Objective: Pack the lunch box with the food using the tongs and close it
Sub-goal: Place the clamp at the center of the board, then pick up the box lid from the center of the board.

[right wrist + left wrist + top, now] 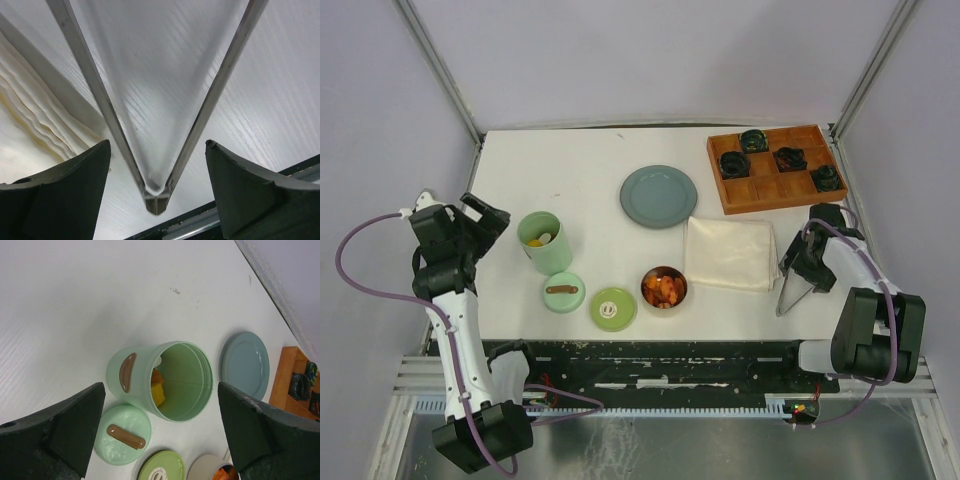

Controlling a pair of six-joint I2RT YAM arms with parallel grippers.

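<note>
Near desk (pixel 590 160) right edge: right fingers (pixel 65 195) spread, straddling tongs (pixel 156 199), not touching. Left fingers (pixel 55 430) wide apart, empty, near open canister (pixel 145 375) with food (pixel 157 392) inside.

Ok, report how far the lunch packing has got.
Done: food sits in the canister and the bowl. In hand: the tongs lie on the table between the right hand's open fingers, ungripped. Left: the flat lid and lime lid lie off, so closing remains.
</note>
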